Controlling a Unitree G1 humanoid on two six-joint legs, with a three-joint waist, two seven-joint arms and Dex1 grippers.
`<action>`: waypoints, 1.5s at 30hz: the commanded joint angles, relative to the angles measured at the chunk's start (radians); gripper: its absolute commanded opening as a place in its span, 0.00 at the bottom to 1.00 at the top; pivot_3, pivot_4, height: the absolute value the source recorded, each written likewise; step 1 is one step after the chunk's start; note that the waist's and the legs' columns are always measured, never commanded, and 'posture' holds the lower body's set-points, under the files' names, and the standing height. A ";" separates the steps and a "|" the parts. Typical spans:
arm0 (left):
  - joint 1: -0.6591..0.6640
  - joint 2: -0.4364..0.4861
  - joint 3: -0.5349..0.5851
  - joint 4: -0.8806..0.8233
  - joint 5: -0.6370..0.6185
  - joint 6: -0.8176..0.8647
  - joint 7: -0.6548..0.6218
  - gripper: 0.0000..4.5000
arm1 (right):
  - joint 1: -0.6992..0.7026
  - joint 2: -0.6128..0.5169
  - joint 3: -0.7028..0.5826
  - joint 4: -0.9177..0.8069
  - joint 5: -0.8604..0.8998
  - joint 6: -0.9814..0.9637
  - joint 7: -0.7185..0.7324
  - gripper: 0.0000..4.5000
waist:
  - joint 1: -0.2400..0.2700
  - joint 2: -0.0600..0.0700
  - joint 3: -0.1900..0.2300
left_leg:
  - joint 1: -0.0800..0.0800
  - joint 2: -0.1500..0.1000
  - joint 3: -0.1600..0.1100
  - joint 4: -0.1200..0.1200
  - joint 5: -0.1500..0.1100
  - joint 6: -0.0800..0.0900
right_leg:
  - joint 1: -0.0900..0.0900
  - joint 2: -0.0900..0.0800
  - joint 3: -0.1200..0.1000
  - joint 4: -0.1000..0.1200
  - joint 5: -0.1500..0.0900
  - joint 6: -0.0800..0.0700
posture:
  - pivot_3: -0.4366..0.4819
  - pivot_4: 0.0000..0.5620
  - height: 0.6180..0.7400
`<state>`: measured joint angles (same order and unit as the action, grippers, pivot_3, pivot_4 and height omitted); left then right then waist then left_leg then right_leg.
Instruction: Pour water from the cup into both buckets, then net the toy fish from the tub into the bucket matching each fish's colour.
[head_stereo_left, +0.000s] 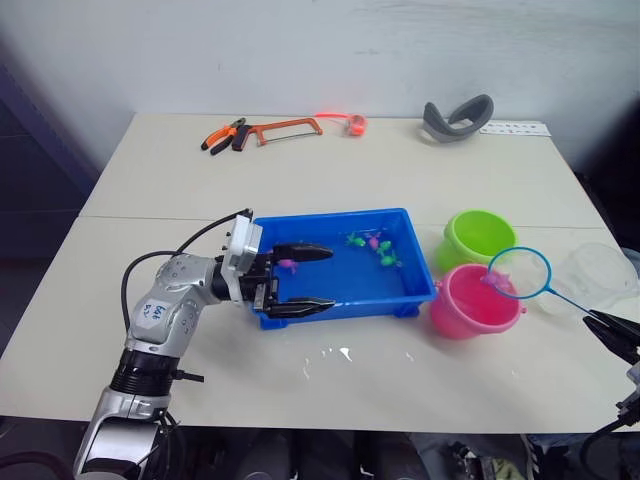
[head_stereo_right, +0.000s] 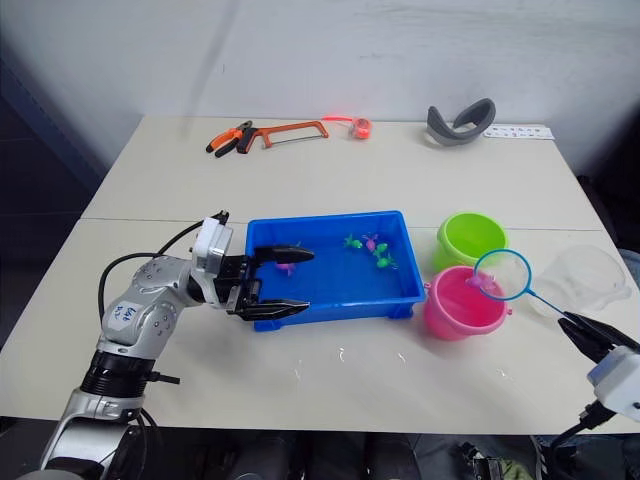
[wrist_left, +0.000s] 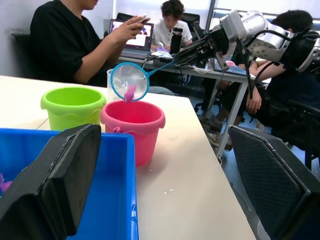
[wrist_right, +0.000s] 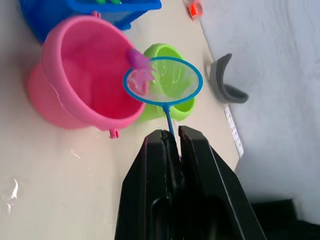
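Observation:
The blue tub (head_stereo_left: 330, 217) sits mid-table with a few green and pink toy fish (head_stereo_left: 376, 248) at its right end and one pink fish (head_stereo_left: 288, 265) near its left end. My left gripper (head_stereo_left: 330, 278) is open and is held well above the tub's left part. The green bucket (head_stereo_left: 478, 237) and pink bucket (head_stereo_left: 470, 300) stand right of the tub. My right gripper (wrist_right: 170, 137) is shut on the net's handle. The net (head_stereo_left: 520, 272) hovers over the pink bucket's rim with a pink fish (wrist_right: 140, 67) in its mesh. The clear cup (head_stereo_left: 597, 275) stands at the far right.
A hacksaw (head_stereo_left: 285, 128), pliers (head_stereo_left: 222, 135), an orange roll (head_stereo_left: 356, 124) and a grey curved object (head_stereo_left: 457, 118) lie along the far edge. Water drops (head_stereo_left: 340, 352) spot the table in front of the tub. People (wrist_left: 70, 40) sit beyond the table's right side.

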<state>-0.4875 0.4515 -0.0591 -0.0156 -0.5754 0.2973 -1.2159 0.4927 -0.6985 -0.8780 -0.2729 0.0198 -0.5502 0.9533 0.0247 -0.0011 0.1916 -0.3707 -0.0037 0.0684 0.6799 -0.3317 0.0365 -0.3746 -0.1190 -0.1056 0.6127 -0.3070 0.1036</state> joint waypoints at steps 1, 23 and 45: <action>-0.030 -0.002 -0.007 0.036 0.025 -0.042 -0.030 0.98 | -0.024 -0.075 -0.078 0.053 -0.220 -0.262 -0.119 0.00 | 0.000 0.000 0.000 | 0.000 0.000 0.000 0.000 0.000 0.000 | 0.000 0.000 0.000 0.000 0.000 0.000 | 0.48 0.27 1.00; 0.109 0.189 0.290 0.141 0.010 -0.070 0.024 0.98 | -0.277 -0.375 0.376 -0.402 0.904 1.053 -0.368 0.00 | -0.019 0.001 0.001 | 0.000 0.006 -0.004 0.001 -0.002 -0.001 | 0.000 -0.006 -0.004 0.001 -0.002 -0.004 | 0.48 0.27 1.00; 0.275 0.172 0.296 -0.127 -0.014 -0.026 0.164 0.98 | -0.973 -0.229 0.922 -0.137 0.707 1.459 -0.445 0.00 | -0.003 0.002 0.002 | -0.008 0.000 -0.006 0.001 -0.003 0.002 | -0.002 -0.010 -0.009 -0.001 -0.001 -0.002 | 0.48 0.27 1.00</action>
<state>-0.2195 0.6254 0.2181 -0.1080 -0.5630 0.2725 -1.0583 -0.4612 -0.9330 0.0730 -0.4139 0.7458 0.9360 0.4865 0.0218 0.0005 0.1933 -0.3783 -0.0038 0.0623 0.6811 -0.3348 0.0384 -0.3767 -0.1290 -0.1142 0.6118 -0.3079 0.1017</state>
